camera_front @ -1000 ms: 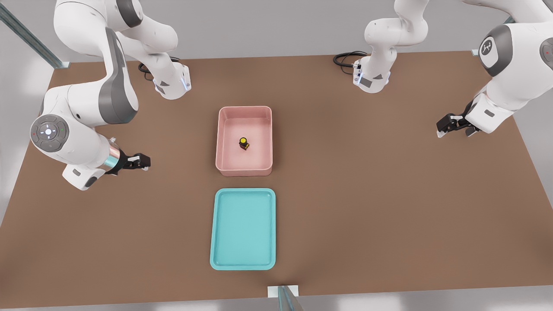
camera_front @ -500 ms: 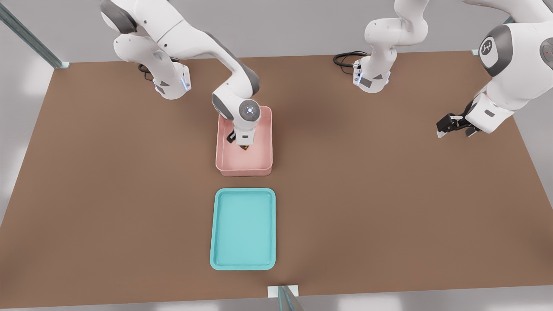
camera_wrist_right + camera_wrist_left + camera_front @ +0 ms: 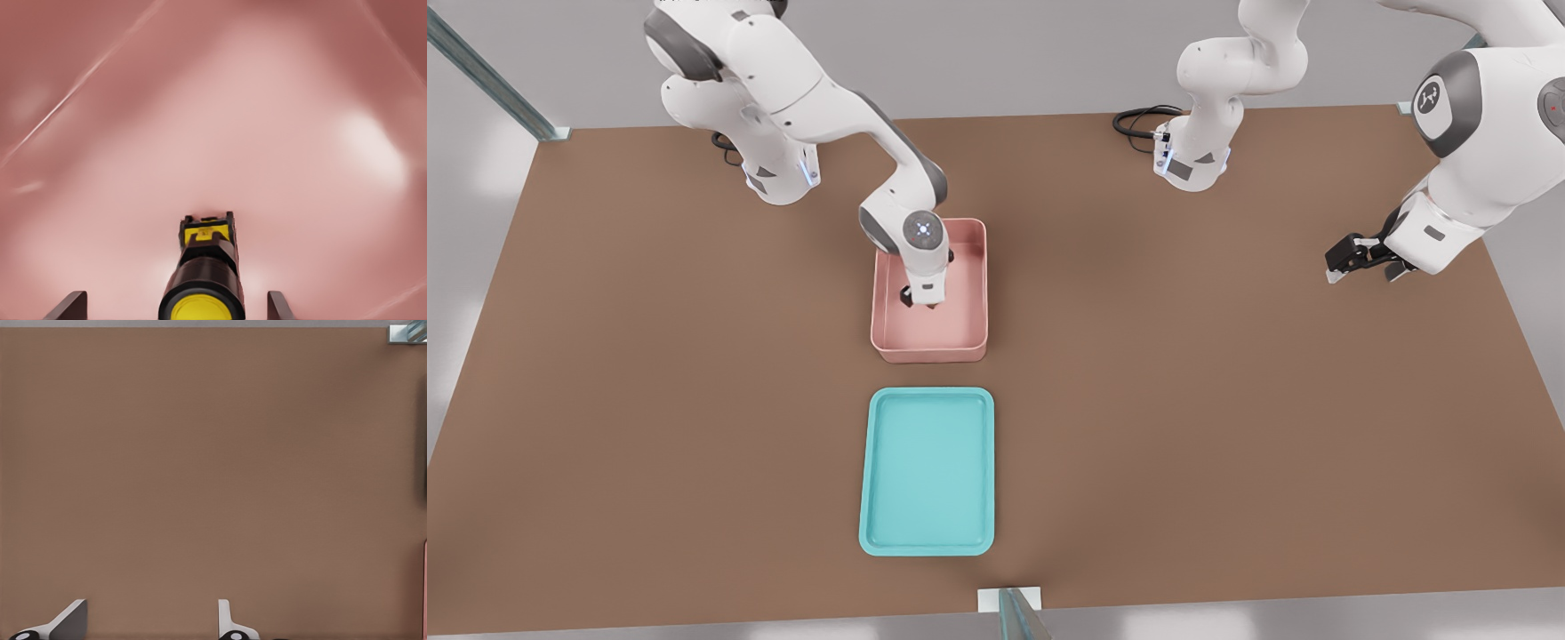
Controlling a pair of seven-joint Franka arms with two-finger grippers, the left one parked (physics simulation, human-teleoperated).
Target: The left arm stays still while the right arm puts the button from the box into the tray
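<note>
The brown table (image 3: pixel 1227 400) takes up nearly everything here, and on it the right arm (image 3: pixel 809 98) reaches out from the far edge and bends down into the box (image 3: pixel 974 293). Nearer the camera, in line with the box but apart from it, lies the turquoise tray (image 3: pixel 930 471), with nothing in it.

The gripper (image 3: pixel 920 302) is down inside the pink walls. From the wrist view its two fingertips (image 3: pixel 67 305) stand well apart with the button (image 3: pixel 203 280) between them — open on either side of it, holding nothing yet, and I see a clear gap on both sides. The button sits on the box floor, roughly mid-box, its yellow top facing up toward the wrist; in the front view the wrist hides it.

So I'd say this is the grasping step: the reach is made, the pinch is not. Next, I'd judge, the fingers need to close squarely on the small black body, then lift straight up until clear of the tall rim before travelling toward the tray.

What stands in the way is mostly that rim — a sideways move too soon would catch the near wall. The button is tiny, so an off-centre squeeze could tip it or squirt it out. Between box and tray the table is bare.
</note>
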